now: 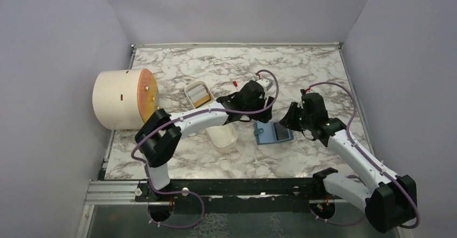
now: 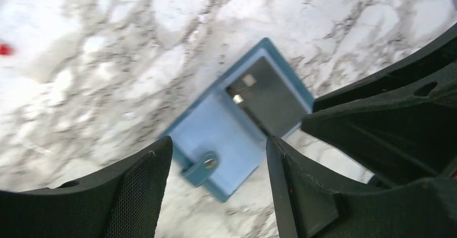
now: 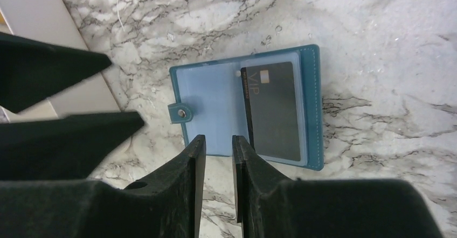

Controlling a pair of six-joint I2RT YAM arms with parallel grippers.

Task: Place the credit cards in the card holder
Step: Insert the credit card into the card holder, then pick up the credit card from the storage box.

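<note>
The teal-blue card holder (image 1: 268,134) lies open and flat on the marble table between my two grippers. The dark grey card (image 3: 275,111) sits in its right pocket panel, and its left panel (image 3: 213,106) with the snap tab is bare. It also shows in the left wrist view (image 2: 229,135) with the grey card (image 2: 269,100). My left gripper (image 1: 265,109) hangs open and empty just above the holder (image 2: 218,146). My right gripper (image 3: 215,141) is above the holder's right side, jaws a narrow gap apart with nothing between them. A yellow-orange card (image 1: 200,100) lies in the white tray.
The long white oval tray (image 1: 225,137) lies left of the holder under the left arm. A cream cylinder with a round orange face (image 1: 119,99) stands at the far left edge. Grey walls close in the table on three sides.
</note>
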